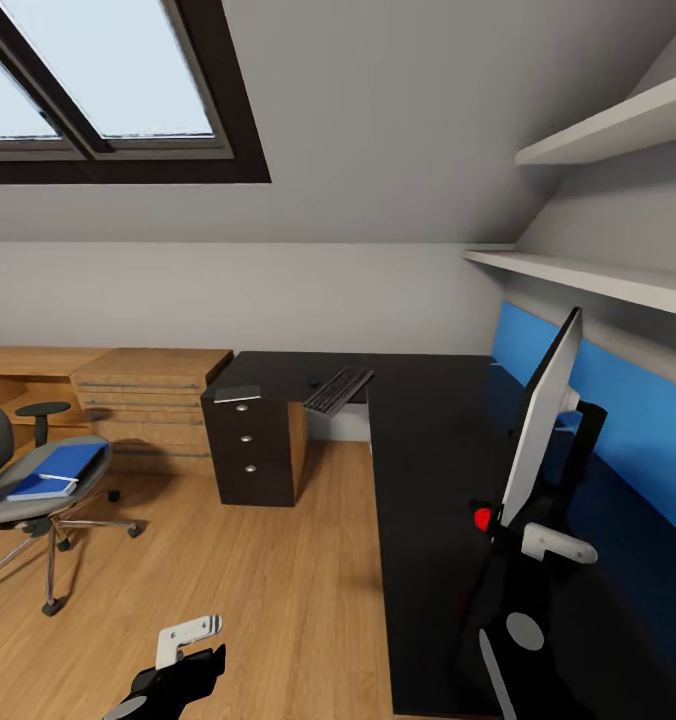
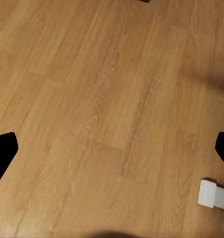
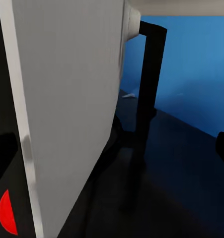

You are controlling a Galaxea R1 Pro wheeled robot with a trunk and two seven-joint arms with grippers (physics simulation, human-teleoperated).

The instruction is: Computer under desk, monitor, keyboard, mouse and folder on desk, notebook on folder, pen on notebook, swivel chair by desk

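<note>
The monitor (image 1: 543,415) stands edge-on on the right wing of the black desk (image 1: 428,440). My right gripper (image 1: 526,535) is open right at its lower edge, and the grey back of the monitor (image 3: 67,99) and its stand (image 3: 149,74) lie between the fingers. The keyboard (image 1: 338,390) overhangs the desk's inner edge, with a small dark lump, apparently the mouse (image 1: 315,381), beside it. The blue folder (image 1: 63,468) lies on the swivel chair (image 1: 28,500) at the left. My left gripper (image 1: 183,655) hangs open over bare floor (image 2: 112,99). The computer is out of view.
A drawer unit (image 1: 250,450) with round knobs carries a flat grey item (image 1: 238,393) on top. A light wooden chest (image 1: 143,405) stands beyond the chair. Shelves (image 1: 598,275) run above a blue wall panel (image 3: 191,64). A slim white object (image 3: 129,95) lies behind the monitor stand.
</note>
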